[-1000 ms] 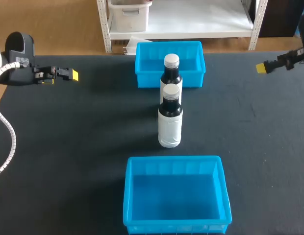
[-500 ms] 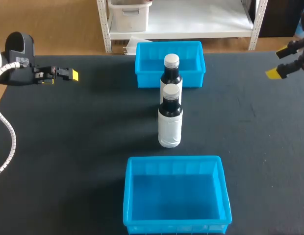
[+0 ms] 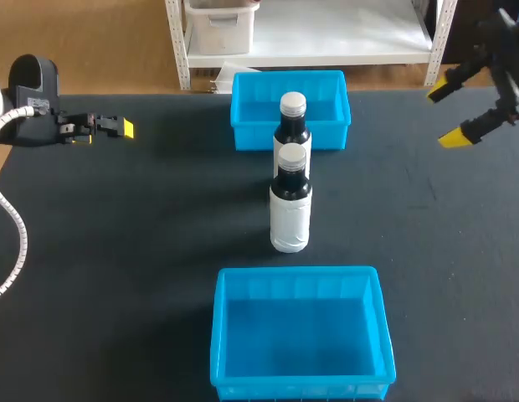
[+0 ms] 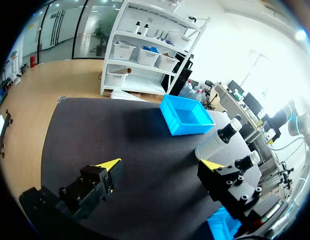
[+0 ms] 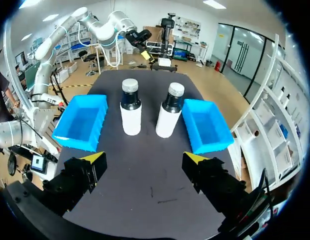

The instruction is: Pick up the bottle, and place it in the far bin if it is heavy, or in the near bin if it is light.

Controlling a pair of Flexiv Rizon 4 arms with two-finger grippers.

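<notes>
Two dark bottles with white labels and silver caps stand upright in the middle of the black table. The near bottle [image 3: 290, 209] [image 5: 130, 112] is in front. The far bottle [image 3: 292, 126] [image 5: 168, 115] stands just before the far blue bin [image 3: 326, 88] [image 5: 207, 127]. The near blue bin [image 3: 234, 335] [image 5: 82, 122] holds nothing. My right gripper [image 3: 448, 113] [image 5: 144, 158] hangs open at the far right, well clear of the bottles. Far to the left, my left gripper [image 3: 109, 127] [image 4: 160, 165] is open with nothing in it; both bottles [image 4: 217, 142] show ahead of it.
The dark table [image 3: 142, 251] is bare on both sides of the bottles and bins. The left arm's white cable [image 3: 12, 226] hangs over the table's left edge.
My right gripper has risen a little and turned, so its two yellow tips now show spread apart. The left arm, bottles and bins have not moved.
</notes>
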